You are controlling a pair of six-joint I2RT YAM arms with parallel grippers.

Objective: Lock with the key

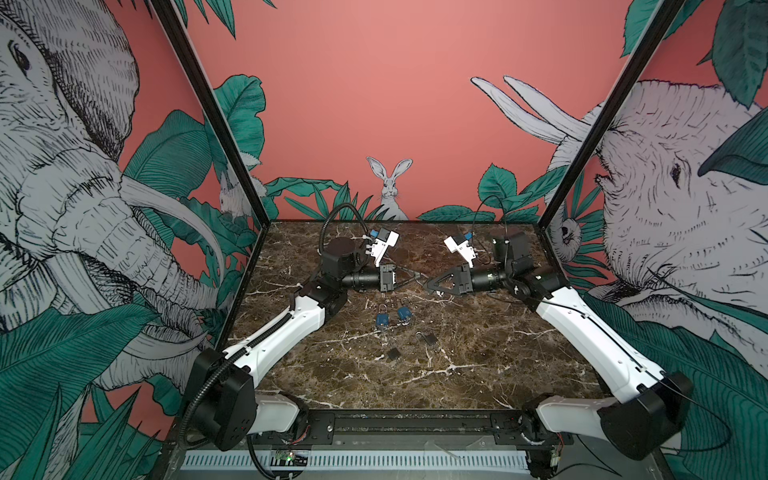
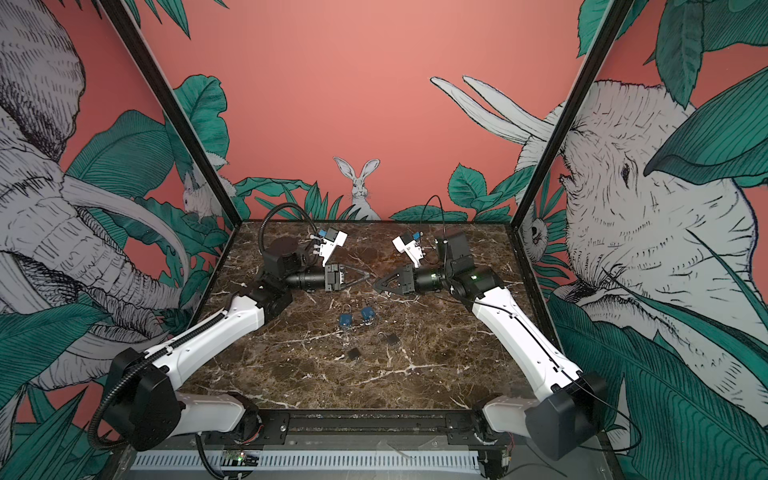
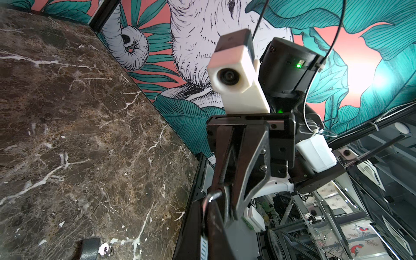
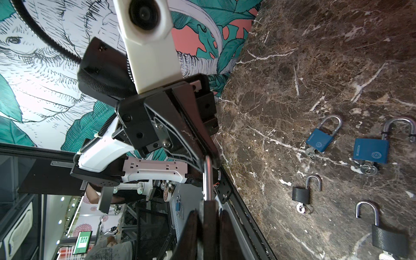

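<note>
My two claws meet tip to tip in the air over the far middle of the marble table (image 1: 478,374). My right claw (image 1: 427,286) is clenched on the dark body of a padlock (image 4: 208,216). The padlock's bare metal loop (image 3: 212,195) sticks out toward my left claw (image 1: 415,276), which is squeezed fully together and pinches the bend of that loop. So I grip the padlock from both ends, clear of the table. My own fingers hide its base, and I cannot tell whether a key sits in it.

Four more locks lie on the table nearer to me, about mid-width and all apart from one another. The left blue lock (image 1: 382,320) and the right blue lock (image 1: 404,313) lie side by side. Keys (image 4: 368,168) stick out of the bases of both. Nearer again are the right black lock (image 1: 430,340) and the near black lock (image 1: 393,354), both with their loops swung open.
</note>
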